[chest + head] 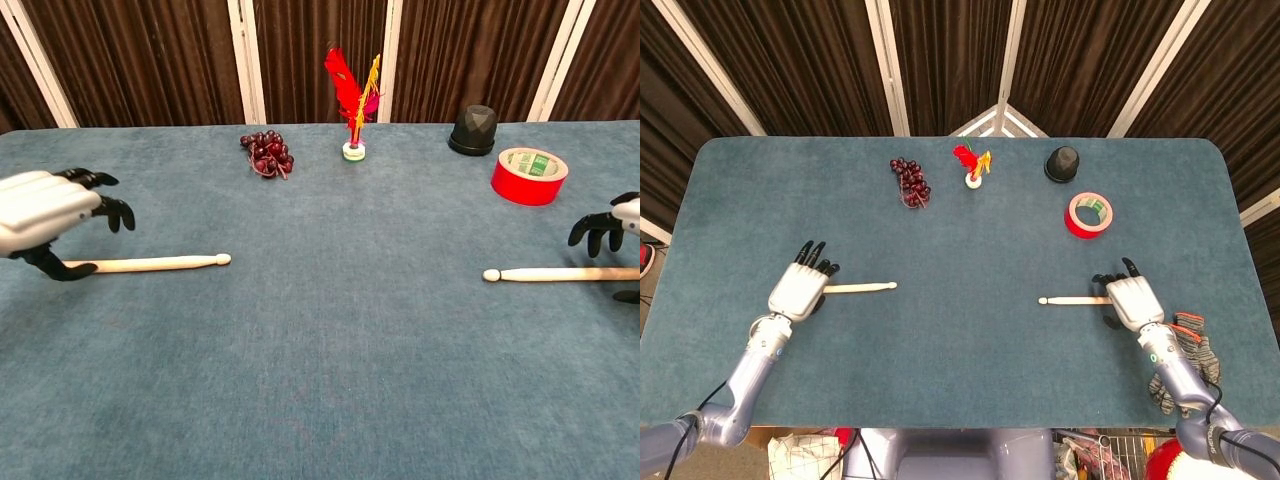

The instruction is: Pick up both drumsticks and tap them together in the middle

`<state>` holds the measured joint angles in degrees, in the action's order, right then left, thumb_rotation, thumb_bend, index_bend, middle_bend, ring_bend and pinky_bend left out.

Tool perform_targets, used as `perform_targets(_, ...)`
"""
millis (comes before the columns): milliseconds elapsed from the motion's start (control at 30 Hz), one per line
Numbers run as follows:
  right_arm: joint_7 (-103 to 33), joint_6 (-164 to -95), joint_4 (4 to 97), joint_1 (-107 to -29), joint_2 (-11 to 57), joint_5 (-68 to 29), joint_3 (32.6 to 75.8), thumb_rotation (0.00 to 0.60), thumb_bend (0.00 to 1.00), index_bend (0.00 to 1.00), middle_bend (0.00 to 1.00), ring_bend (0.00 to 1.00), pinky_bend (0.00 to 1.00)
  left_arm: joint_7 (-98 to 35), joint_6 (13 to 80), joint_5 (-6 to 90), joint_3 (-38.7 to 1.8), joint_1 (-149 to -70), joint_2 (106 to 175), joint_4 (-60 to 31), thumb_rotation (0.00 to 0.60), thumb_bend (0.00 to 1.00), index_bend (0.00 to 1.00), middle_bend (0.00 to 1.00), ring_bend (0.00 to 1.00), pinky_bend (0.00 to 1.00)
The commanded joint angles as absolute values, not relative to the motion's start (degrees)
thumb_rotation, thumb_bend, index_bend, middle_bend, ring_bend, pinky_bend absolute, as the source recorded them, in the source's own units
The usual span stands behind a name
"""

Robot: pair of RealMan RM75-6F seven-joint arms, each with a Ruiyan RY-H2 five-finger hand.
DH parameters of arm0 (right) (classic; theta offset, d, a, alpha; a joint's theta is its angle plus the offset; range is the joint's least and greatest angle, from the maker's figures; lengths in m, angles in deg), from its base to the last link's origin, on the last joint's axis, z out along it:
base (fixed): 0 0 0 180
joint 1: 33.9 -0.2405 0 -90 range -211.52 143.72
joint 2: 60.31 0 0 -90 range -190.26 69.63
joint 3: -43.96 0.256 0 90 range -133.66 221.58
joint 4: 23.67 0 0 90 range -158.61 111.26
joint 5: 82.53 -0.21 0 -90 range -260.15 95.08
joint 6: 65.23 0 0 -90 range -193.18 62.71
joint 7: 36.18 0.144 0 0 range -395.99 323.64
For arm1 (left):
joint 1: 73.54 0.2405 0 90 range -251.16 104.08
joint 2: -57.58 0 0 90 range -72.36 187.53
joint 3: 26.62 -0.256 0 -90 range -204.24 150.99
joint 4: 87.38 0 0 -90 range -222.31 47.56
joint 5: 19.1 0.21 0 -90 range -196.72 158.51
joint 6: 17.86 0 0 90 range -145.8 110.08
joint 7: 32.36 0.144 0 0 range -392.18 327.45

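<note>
Two pale wooden drumsticks lie flat on the blue-grey table, tips pointing toward the middle. The left drumstick (862, 288) (150, 264) has its butt end under my left hand (800, 288) (45, 212), whose fingers are spread and lifted off it, with the thumb curled beside the butt. The right drumstick (1072, 300) (558, 273) reaches out to my right hand (1132, 300) (612, 225). That hand hovers over the stick's butt with fingers apart and is partly cut off by the edge of the chest view. Neither hand holds a stick.
Along the far side stand a bunch of dark grapes (910, 180), a red feather shuttlecock (973, 165), a black faceted object (1062, 164) and a red tape roll (1089, 214). Knit gloves lie by the right arm on the table.
</note>
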<state>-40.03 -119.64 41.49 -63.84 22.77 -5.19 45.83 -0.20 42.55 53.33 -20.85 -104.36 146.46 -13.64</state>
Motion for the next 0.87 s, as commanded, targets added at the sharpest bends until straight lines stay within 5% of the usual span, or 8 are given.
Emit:
perform_targets(33,-40.68,-123.02,50.04,-61.54,18.49,-8.16,48.15,0.6,0.26,0.26,0.34,0.32,0.0,-3.02,47.79,53.46,-20.45,-101.0,139.9,-4.85,0.6,0.46,0.25,0.23,0.0,0.0)
perform_targets(267,-43.13,-135.92,67.34,-53.68,13.82,-11.45,49.54,0.6,0.26,0.23,0.23,0.19,0.0,-7.91,63.53,55.34,-22.31,-89.92,128.16,11.64,0.6,0.45,0.21,0.19,0.0,0.0)
perform_targets(433,-45.15,-144.33,72.41,-48.68,12.55,-8.33,47.58,0.6,0.26,0.17,0.18,0.16,0.0,-9.36,70.67,57.25,-24.59,-84.23,125.25,14.45,0.6,0.37,0.2,0.15,0.0,0.0)
perform_targets(667,-43.91,-152.55,70.48,-43.19,12.19,-0.21,43.44,0.6,0.26,0.15,0.13,0.11,0.0,-17.06,75.75,58.6,-26.43,-78.5,124.54,11.34,0.6,0.36,0.16,0.06,0.0,0.0)
perform_targets(867,-45.24,-151.63,71.62,-41.56,9.28,1.01,41.17,0.6,0.26,0.08,0.05,0.05,0.0,-16.9,73.04,56.37,-28.12,-76.8,122.02,13.4,0.6,0.36,0.12,0.03,0.0,0.0)
